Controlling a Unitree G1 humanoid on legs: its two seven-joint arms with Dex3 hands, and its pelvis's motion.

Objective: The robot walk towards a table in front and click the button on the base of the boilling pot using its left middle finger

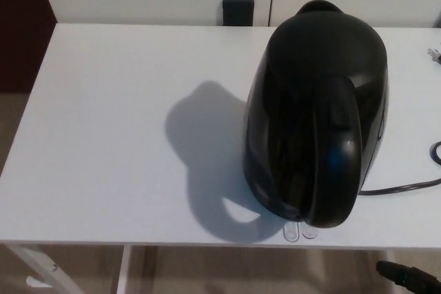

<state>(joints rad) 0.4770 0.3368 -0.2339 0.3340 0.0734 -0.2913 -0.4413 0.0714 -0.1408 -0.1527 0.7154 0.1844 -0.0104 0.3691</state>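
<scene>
A: Checking the kettle first. Black boiling pot (313,111) stands upright on the white table (103,135), right half of the tabletop, handle toward the front edge.

B: Button?

A: Two small clear tabs (300,231) poke out under the handle right at the front edge; can't tell which is the button.

B: Hands?

A: Left hand isn't showing. Something black (406,277) sits at the bottom right corner below the table, probably the right hand; can't tell if clenched or released.

B: Else?

A: Black cord (406,185) runs toward the right edge.
</scene>
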